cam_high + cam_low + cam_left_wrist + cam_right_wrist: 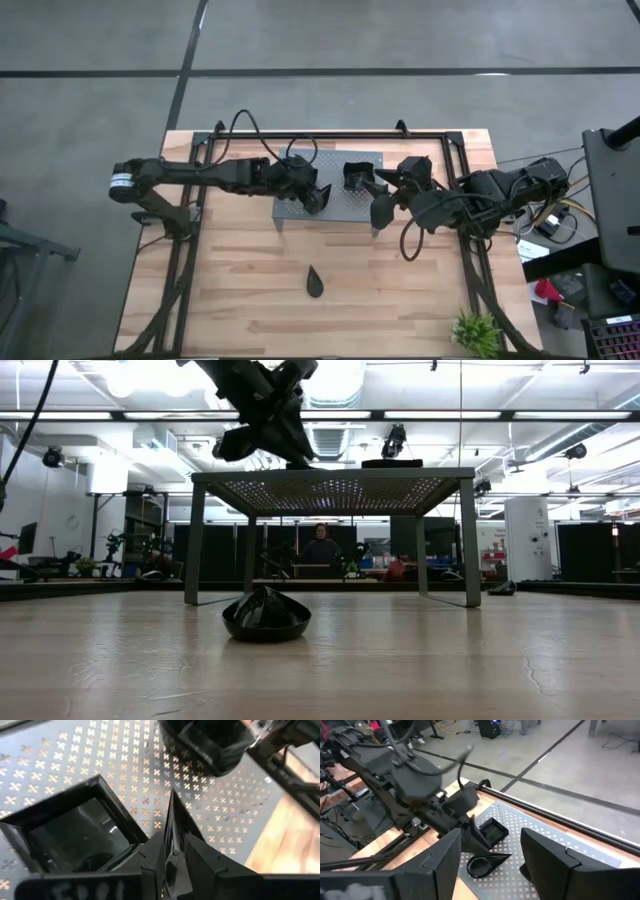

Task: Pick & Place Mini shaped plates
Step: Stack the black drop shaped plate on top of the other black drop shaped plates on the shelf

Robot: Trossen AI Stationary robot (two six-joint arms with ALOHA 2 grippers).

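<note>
Nearest the front edge of the wooden surface (380,280), off to the right: a small green plant (476,332).

Mid-surface, alone: one teardrop plate (315,282), glossy black, sitting flat, well short of the rack.

Farther back: grey perforated rack (335,205) on four legs. On its top sit a square plate (75,832) with raised rim and a rounded black plate (485,865) beside it.

Left end effector (318,196) hangs over the rack's front left part, fingers (172,835) nearly together with a slight gap, tips just beside the square plate's rim, a black teardrop plate between them.

Right end effector (378,200) hovers above the rack's right side, fingers (545,857) about half open, nothing between them.

Beyond the surface in the low view: a person (321,548) seated in the room behind.
</note>
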